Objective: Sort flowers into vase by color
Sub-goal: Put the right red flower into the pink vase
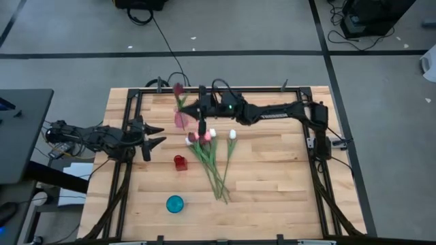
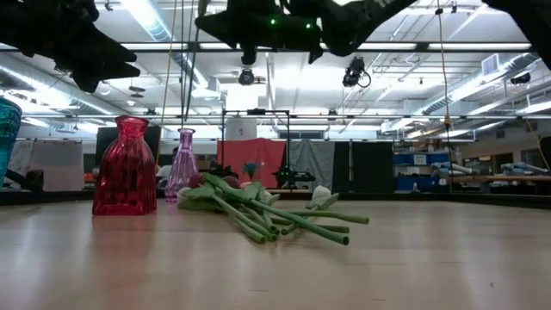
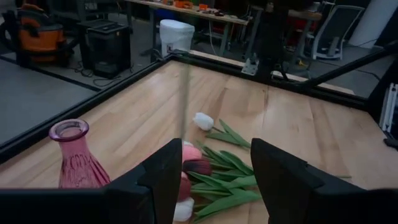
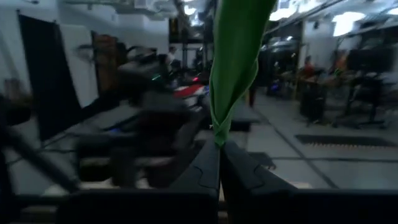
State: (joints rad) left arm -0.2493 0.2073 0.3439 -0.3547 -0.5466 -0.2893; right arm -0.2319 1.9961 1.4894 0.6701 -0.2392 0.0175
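Wooden tabletop (image 1: 272, 177) seen from above: the right tool (image 1: 193, 107) reaches to the far middle and is clamped on a flower with a dark pink head (image 1: 178, 89), beside the small pink vase (image 1: 180, 120). The remaining flowers (image 1: 211, 156) lie in a fan at the centre, pink and white heads toward the far side, stems toward the near edge. A red vase (image 1: 180, 162) stands just left of them, a teal vase (image 1: 175, 203) nearer the front. The left tool (image 1: 155, 135) waits at the left side, fingers spread and empty

Low view: the red vase (image 2: 126, 167) and pink vase (image 2: 183, 166) stand left of the heap of flowers (image 2: 267, 211), both arms dark overhead

Left wrist view: spread fingers (image 3: 163, 180) frame the lying flowers (image 3: 214, 171), pink vase (image 3: 76, 158) alongside

Right wrist view: shut fingers (image 4: 217, 171) pinch a green stem and leaf (image 4: 233, 59)
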